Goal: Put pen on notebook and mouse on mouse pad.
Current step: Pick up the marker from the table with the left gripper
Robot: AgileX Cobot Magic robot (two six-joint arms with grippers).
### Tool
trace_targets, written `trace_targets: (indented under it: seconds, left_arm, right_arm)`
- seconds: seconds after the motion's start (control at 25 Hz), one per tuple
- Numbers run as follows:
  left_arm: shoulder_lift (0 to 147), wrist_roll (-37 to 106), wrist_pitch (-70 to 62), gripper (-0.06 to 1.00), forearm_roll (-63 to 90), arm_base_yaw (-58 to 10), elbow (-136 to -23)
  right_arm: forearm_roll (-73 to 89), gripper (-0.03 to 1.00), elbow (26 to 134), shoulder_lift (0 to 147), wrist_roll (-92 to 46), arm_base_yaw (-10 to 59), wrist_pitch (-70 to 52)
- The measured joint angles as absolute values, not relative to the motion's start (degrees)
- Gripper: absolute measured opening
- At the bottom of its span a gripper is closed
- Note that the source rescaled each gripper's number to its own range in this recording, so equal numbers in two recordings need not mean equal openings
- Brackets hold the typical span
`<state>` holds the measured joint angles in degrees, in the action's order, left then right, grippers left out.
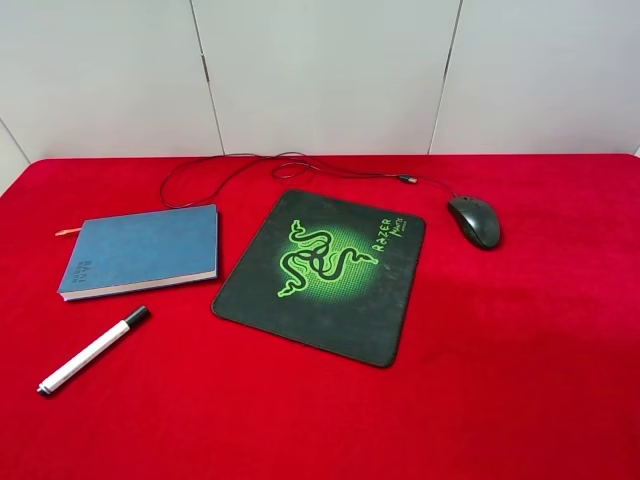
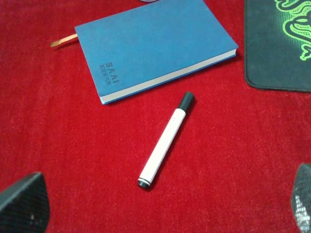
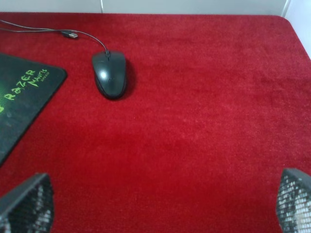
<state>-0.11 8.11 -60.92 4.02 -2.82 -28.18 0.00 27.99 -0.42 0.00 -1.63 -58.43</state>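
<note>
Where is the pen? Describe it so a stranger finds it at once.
On the red cloth table, find the blue hardcover rectangular notebook at the left of the high view. In front of it, nearer the camera and not touching, lies the slim white pen. Its black cap and thin stick shape set it apart.

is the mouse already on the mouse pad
No, the mouse sits on the red cloth to the right of the mouse pad, with a gap between them.
</note>
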Motion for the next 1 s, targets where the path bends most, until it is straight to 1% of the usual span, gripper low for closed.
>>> trace_targets:
  seconds: [1.0]
  left_arm:
    - [-0.1, 8.1, -61.0, 1.00, 3.4, -2.8, -29.1]
  right_arm:
    - [0.0, 1.00, 28.0, -0.4, 0.0, -1.6, -58.4]
